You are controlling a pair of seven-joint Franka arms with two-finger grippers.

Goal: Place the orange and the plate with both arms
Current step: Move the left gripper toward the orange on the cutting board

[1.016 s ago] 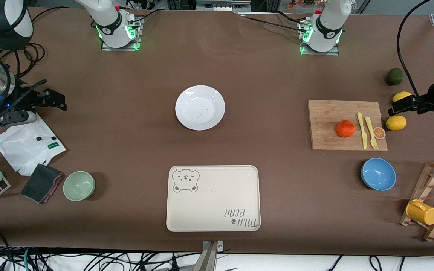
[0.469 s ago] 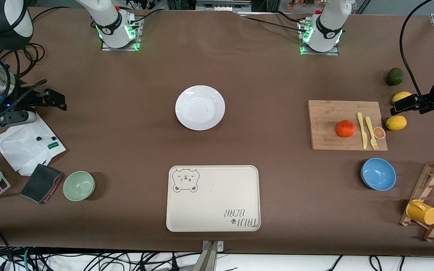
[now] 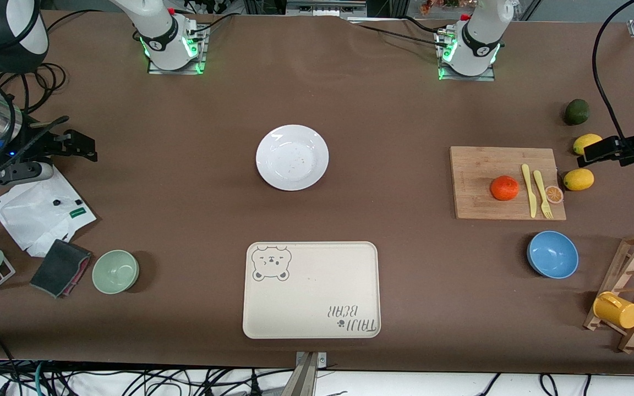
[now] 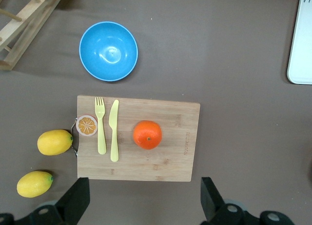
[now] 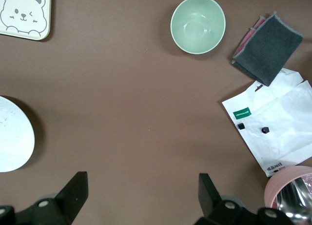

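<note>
We see nothing placed: orange (image 3: 504,187) on cutting board (image 3: 482,165), plate (image 3: 292,157) apparently untouched; left gripper (image 4: 141,205) and right gripper (image 5: 139,203) fingers wide, empty.

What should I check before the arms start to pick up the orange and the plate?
1. Orange free to grasp, apart from the other things on the board: ok.
2. Plate bare, nothing on it: ok.
3. Left hand open and empty: ok.
4. Right hand open and empty: ok.
5. Tray bare, ready to receive things: ok.
6. Knife beside the orange, apart from it: ok.
</note>
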